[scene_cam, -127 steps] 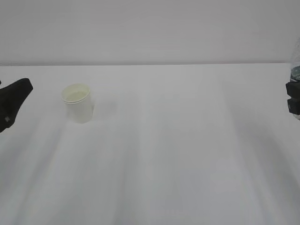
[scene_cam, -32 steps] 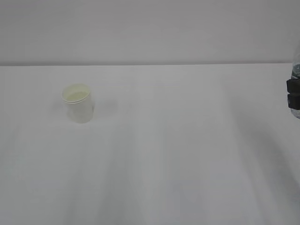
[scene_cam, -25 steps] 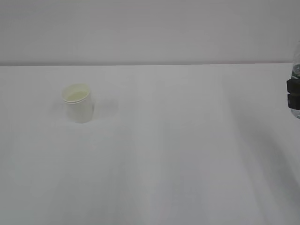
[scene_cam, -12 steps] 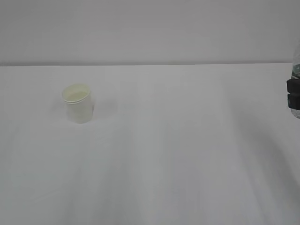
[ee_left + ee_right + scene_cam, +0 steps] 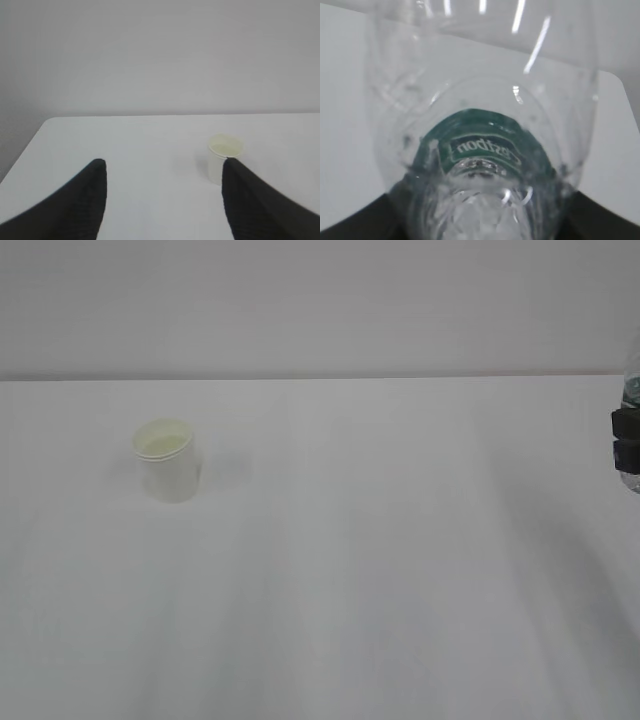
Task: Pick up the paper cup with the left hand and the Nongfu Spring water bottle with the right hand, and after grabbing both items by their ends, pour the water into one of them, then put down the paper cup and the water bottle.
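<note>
My left end effector [image 5: 164, 200] stood spread wide and empty, its two dark fingers [image 5: 80, 200] framing the view, with the paper cup [image 5: 168, 460] upright on the white table [image 5: 380, 570] ahead of it, just past the right-hand finger and not touched. In the exterior view that end effector was out of sight. My right end effector [image 5: 627, 440] sat at the far right edge, closed around the C'estbon water bottle [image 5: 480, 150], whose clear ribbed wall and green label filled the wrist view between my jaws. Cup and bottle were well apart. I judged the cup light and thin-walled, easy to crush or tip, so I would take it low on the body with gentle pressure. The bottle seemed slick, soft plastic that could buckle and slosh uncapped; I would keep a firm hold near its lower end, never the open neck
</note>
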